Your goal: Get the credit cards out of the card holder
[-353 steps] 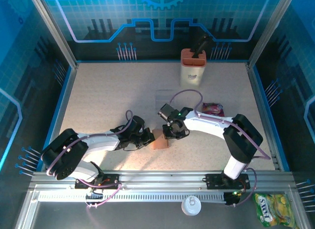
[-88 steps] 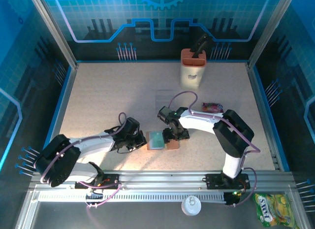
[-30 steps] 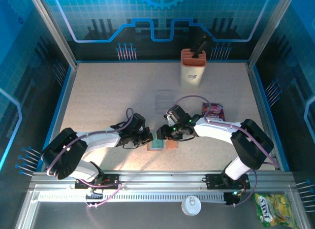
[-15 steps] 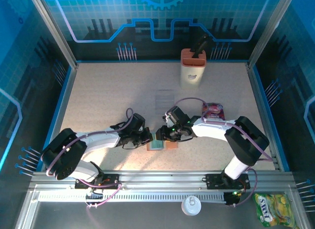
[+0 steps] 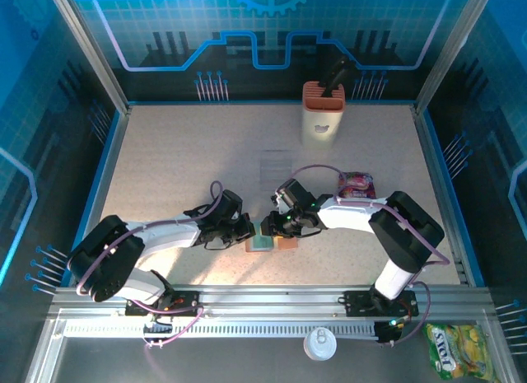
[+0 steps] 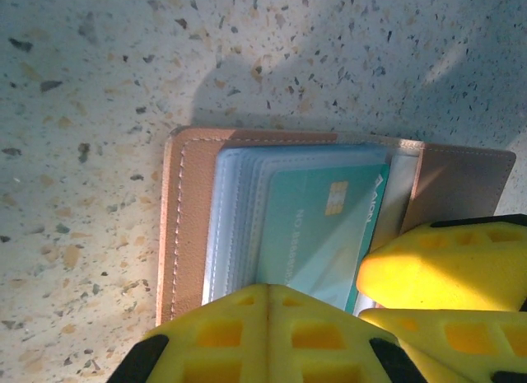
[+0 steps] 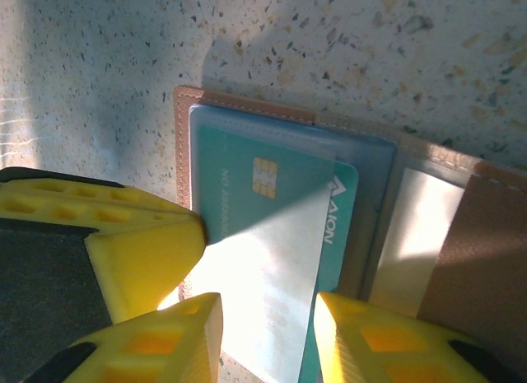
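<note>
The right gripper [image 7: 268, 317] is partly closed around the teal plastic credit card [image 7: 272, 226]; whether it grips cannot be told. The closed left gripper [image 6: 265, 329] pins the brown leather card holder [image 7: 494, 259] for extraction.

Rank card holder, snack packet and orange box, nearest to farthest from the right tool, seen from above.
1. Card holder, under the right tool.
2. Snack packet, to its right.
3. Orange box, at the far edge.
</note>
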